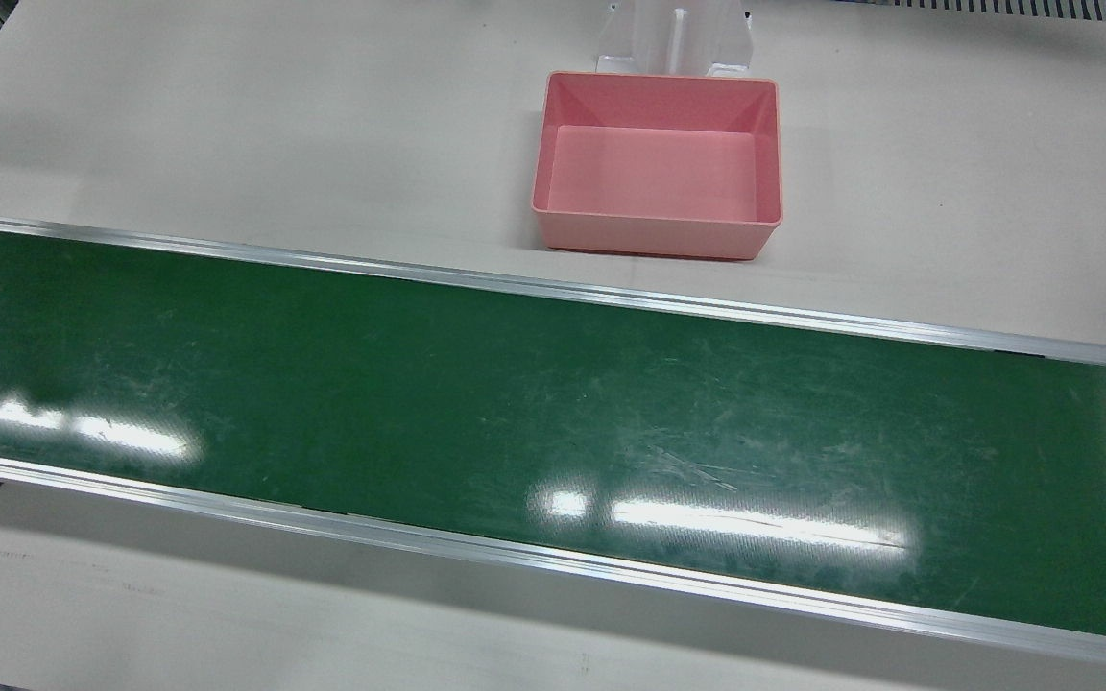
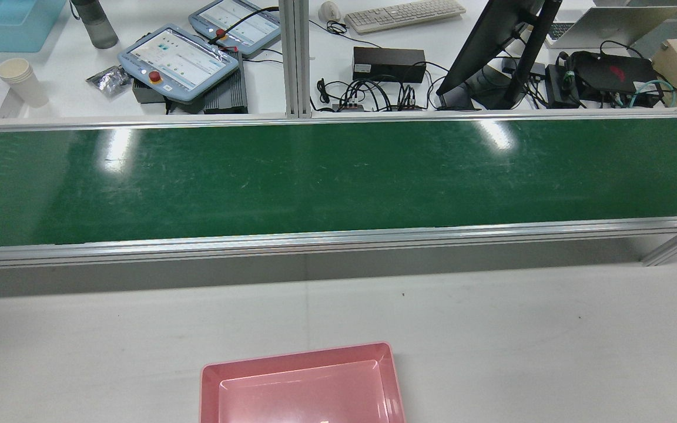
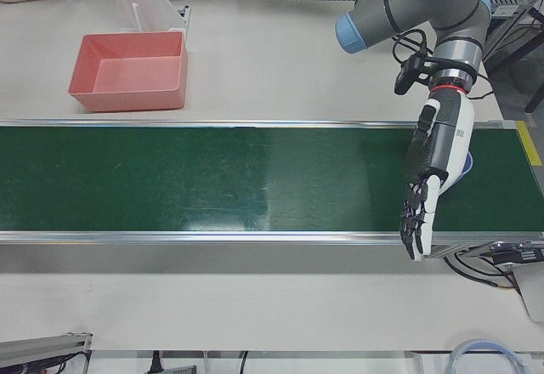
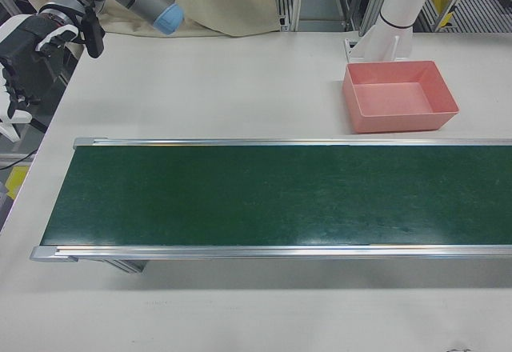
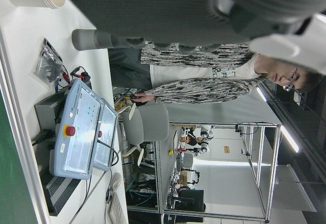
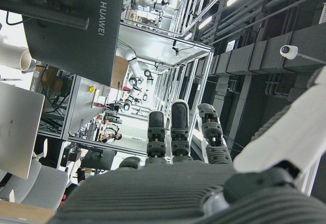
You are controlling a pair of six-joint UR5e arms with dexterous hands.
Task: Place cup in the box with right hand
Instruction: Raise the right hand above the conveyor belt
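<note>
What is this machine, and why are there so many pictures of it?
It is a robot with two arms, and each arm ends in a hand with fingers. Six cameras watch it at once. Two look down at the table, two look from the front corners, and one sits on each hand, so those pictures lie sideways.

Across the table runs a long green belt, like the one at a shop checkout. Beside it stands a pink box with nothing in it.

The left hand hangs over one end of the belt, fingers pointing out nearly level, and holds nothing. The right hand waits off the table's other end, also holding nothing.

No cup is on the belt.
</note>
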